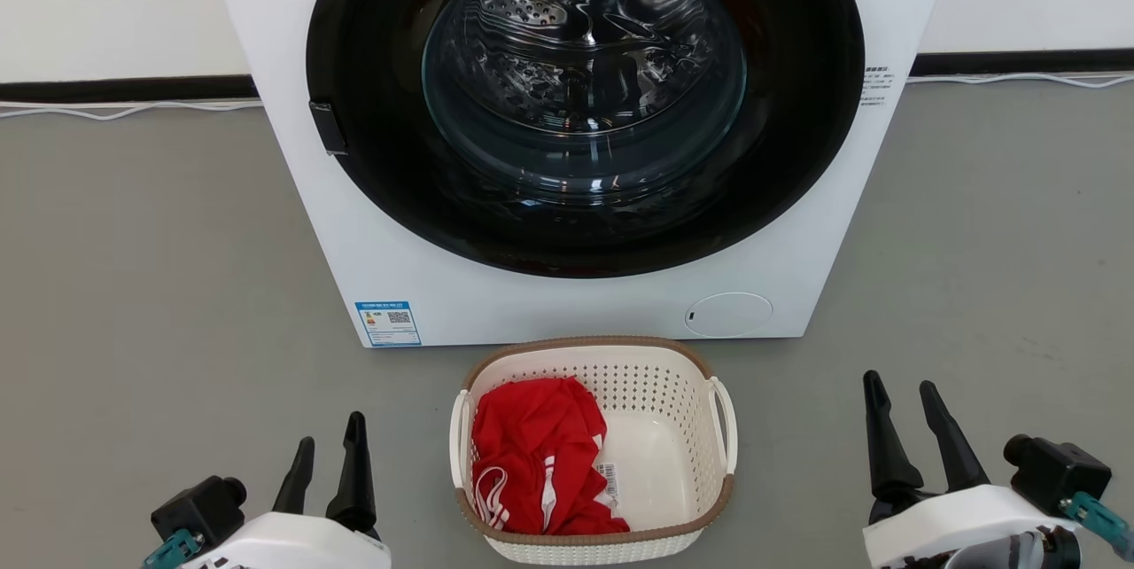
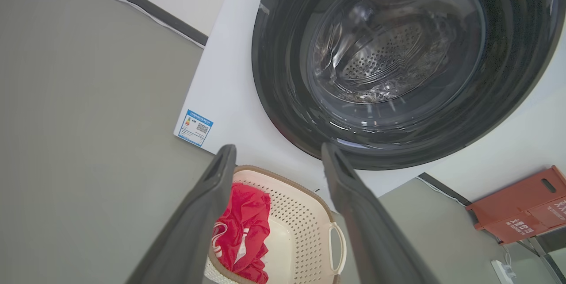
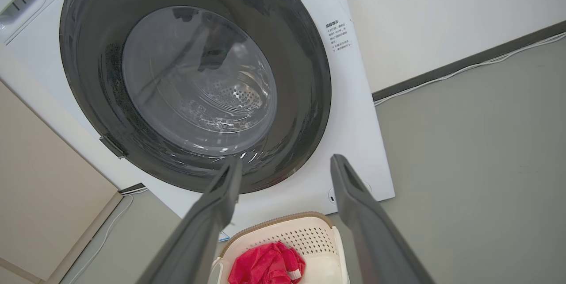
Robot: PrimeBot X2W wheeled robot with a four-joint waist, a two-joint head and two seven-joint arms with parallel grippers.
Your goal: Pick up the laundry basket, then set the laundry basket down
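**Basket on the floor between two open pincers**

A small cream basket [image 1: 660, 392] with a brown rim sits on the grey floor [image 1: 133, 285], just in front of a white washer [image 1: 292, 64] whose round dark door [image 1: 585, 99] faces the head camera. A red cloth [image 1: 532, 454] with white stripes lies crumpled in the basket's left half; the right half shows bare bottom. White loop handles [image 1: 725, 427] stand out on both sides. The left pincer [image 1: 331, 429] is near the basket's left side, not touching it, its fingers [image 1: 354, 471] apart and pointing towards the washer. The right pincer [image 1: 899, 379] is farther off on the right, fingers also apart, holding nothing. In each wrist view the basket appears low between that arm's spread fingers, with the washer door above
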